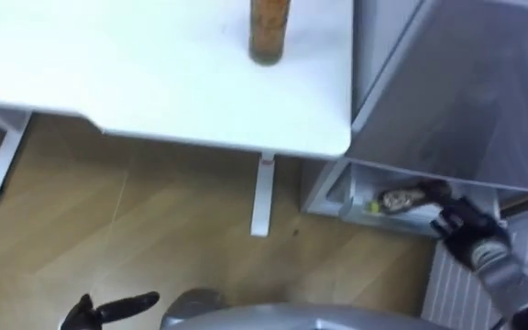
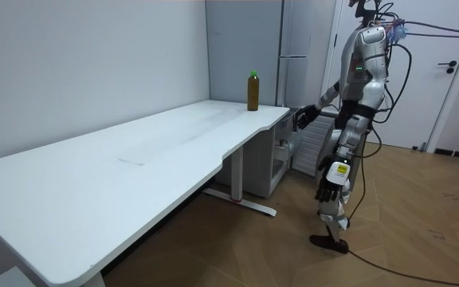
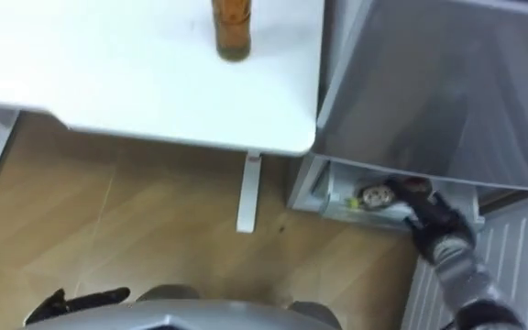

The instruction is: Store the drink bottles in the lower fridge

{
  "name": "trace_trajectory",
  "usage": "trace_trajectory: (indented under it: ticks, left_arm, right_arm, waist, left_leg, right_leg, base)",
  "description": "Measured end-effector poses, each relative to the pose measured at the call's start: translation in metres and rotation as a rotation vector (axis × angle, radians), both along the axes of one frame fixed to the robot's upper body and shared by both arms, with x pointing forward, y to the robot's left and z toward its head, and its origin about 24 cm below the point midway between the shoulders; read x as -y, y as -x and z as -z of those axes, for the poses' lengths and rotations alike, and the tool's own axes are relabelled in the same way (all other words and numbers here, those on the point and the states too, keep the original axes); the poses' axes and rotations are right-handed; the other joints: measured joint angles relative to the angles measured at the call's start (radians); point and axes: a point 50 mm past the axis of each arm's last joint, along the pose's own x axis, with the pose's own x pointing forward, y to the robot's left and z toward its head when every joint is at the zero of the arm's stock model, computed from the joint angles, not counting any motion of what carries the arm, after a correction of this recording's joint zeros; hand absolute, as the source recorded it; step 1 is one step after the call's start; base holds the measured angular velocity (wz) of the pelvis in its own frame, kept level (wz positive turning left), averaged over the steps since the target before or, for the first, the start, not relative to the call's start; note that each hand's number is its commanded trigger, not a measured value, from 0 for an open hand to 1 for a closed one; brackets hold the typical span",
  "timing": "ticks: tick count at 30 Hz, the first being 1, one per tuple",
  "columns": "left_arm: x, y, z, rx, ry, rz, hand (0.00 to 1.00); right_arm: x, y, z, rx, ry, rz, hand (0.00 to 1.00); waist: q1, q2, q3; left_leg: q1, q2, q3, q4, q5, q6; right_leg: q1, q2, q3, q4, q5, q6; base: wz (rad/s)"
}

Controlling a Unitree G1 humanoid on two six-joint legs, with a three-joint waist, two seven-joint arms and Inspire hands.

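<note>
Closest in, at the lower edge of the eye views, the left hand (image 1: 108,310) hangs low over the wooden floor (image 1: 154,229), its dark fingers stretched out straight and holding nothing. Further right, the right hand (image 1: 466,229) reaches forward and down to the lower fridge (image 1: 337,197), the pale opening at floor level under the big grey fridge front (image 1: 466,92). Its fingers are open at one end of a brown drink bottle (image 1: 400,198), which lies on its side at the mouth of that lower compartment, with the other end pointing to the robot's left. The view is blurred there, so how far in the bottle sits cannot be told. A white ribbed panel (image 1: 470,289) lies just beside the right forearm.

Beyond the floor strip stands the white table (image 1: 154,82) on its white leg (image 1: 262,197), its corner just beside the fridge. Near the table's far edge a second brown bottle (image 1: 269,32) stands upright, well apart from both hands; the room view shows a green cap on it.

In the room view the robot stands upright at the table's far end, facing the fridge, right arm held out toward it, left arm down at its side
</note>
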Motion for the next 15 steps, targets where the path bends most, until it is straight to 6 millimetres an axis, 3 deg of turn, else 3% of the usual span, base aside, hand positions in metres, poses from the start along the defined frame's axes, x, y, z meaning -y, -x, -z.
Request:
trace_trajectory:
  ticks: [3, 6, 11, 13, 15]
  left_arm:
    - [0.012, -0.002, 0.001, 0.028, 0.015, -0.010, 0.00]
    - [0.016, -0.003, 0.000, 0.044, 0.010, -0.020, 0.00]
    - [0.014, -0.002, 0.000, 0.055, -0.006, -0.056, 0.00]
    - [0.010, -0.002, -0.001, 0.051, -0.026, -0.084, 0.00]
    - [0.009, 0.000, -0.002, 0.046, -0.042, -0.124, 0.00]
  right_arm:
    - [-0.014, 0.016, 0.009, -0.012, -0.031, -0.008, 0.00]
    - [-0.030, 0.033, 0.019, -0.045, -0.077, -0.022, 0.00]
    - [-0.037, 0.051, 0.027, -0.121, -0.075, -0.059, 0.00]
    - [-0.040, 0.054, 0.029, -0.134, -0.072, -0.066, 0.00]
    - [-0.042, 0.064, 0.033, -0.165, -0.080, -0.058, 0.00]
  waist:
    - [-0.007, 0.011, -0.0008]
    - [-0.008, 0.016, 0.0088]
    - [-0.008, 0.021, 0.0094]
    - [-0.008, 0.024, 0.0057]
    - [-0.009, 0.025, 0.0105]
  left_leg:
    - [0.030, 0.003, -0.001, -0.025, 0.000, 0.000]
    - [0.068, 0.002, 0.000, -0.051, 0.001, -0.001]
    - [0.090, -0.002, 0.002, -0.067, 0.002, 0.000]
    - [0.096, -0.002, 0.001, -0.069, 0.002, 0.000]
    - [0.116, -0.004, -0.004, -0.078, 0.002, 0.000]
  right_leg:
    - [0.042, 0.013, 0.001, -0.052, 0.018, 0.002]
    - [0.079, 0.015, 0.001, -0.079, 0.023, 0.003]
    - [0.098, 0.014, 0.000, -0.099, 0.027, 0.009]
    - [0.105, 0.015, 0.000, -0.107, 0.027, 0.010]
    - [0.132, 0.017, -0.005, -0.126, 0.030, 0.012]
  base:
    - [0.00]
    - [-0.01]
    - [0.00]
    - [0.00]
    - [0.05]
